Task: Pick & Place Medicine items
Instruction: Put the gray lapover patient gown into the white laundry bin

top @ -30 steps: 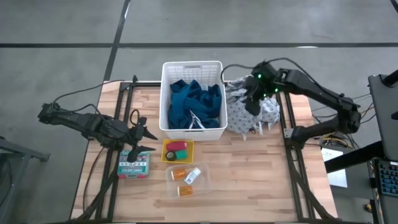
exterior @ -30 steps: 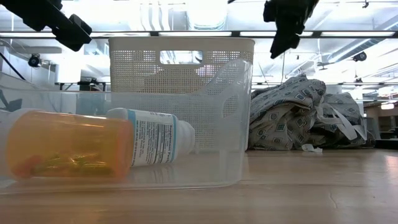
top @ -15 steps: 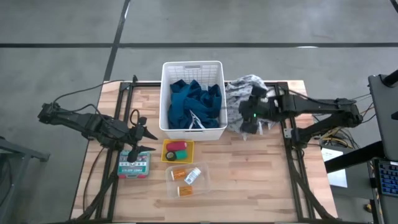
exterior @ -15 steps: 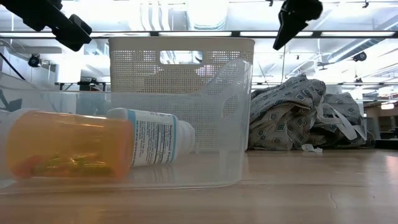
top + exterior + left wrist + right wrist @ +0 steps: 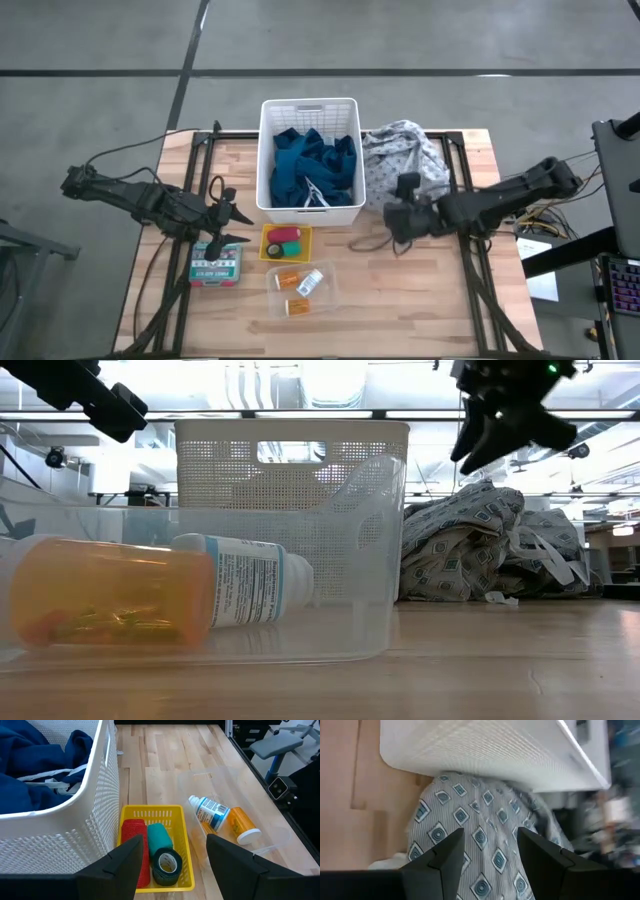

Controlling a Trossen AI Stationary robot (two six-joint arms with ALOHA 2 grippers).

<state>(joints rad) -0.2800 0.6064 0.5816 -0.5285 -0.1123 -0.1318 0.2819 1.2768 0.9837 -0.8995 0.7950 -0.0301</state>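
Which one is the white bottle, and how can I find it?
Start at the big white basket in the table's middle. In front of it sits a little yellow tray, then a clear tub. The white bottle lies in that tub, beside orange pill bottles; it alone is white with blue printing.

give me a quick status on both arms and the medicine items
Left gripper open, empty, above yellow basket. Right gripper open, empty, over grey patterned cloth. Orange pill bottle in clear plastic tray. Nothing blocking.

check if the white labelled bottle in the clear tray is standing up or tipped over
Tipped over. The white labelled bottle lies on its side in the clear tray.
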